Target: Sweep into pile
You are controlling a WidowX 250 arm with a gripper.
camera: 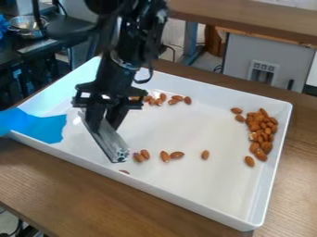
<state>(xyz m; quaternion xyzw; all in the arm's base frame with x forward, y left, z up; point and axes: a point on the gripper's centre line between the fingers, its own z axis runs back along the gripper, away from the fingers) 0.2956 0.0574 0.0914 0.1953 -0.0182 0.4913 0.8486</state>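
Verify the grip: the black two-finger gripper (104, 121) is closed down to the thickness of the metal bar (111, 142) and has hold of it near its upper half. The bar slants down over the left part of the white tray (186, 180), its free end toward the near wall. Its long axis runs from upper left to lower right in the camera view.

Note the governing relation: the almond pile (262, 134) lies to the right of the gripper, well apart, beside the tray's right wall. Loose almonds (170, 156) lie between the bar's free end and that side; another almond pair (141, 156) sits just beside the free end. An upper almond group (167, 99) lies right of the gripper, toward the far wall.

To gather these, you would likely need to sweep rightward with the bar's long side leading. Caution: almonds may slip past either end. Keep the almond fragment (124, 171) by the near wall in mind; it could be missed.

No brand, label or writing is legible on the bar or tray.
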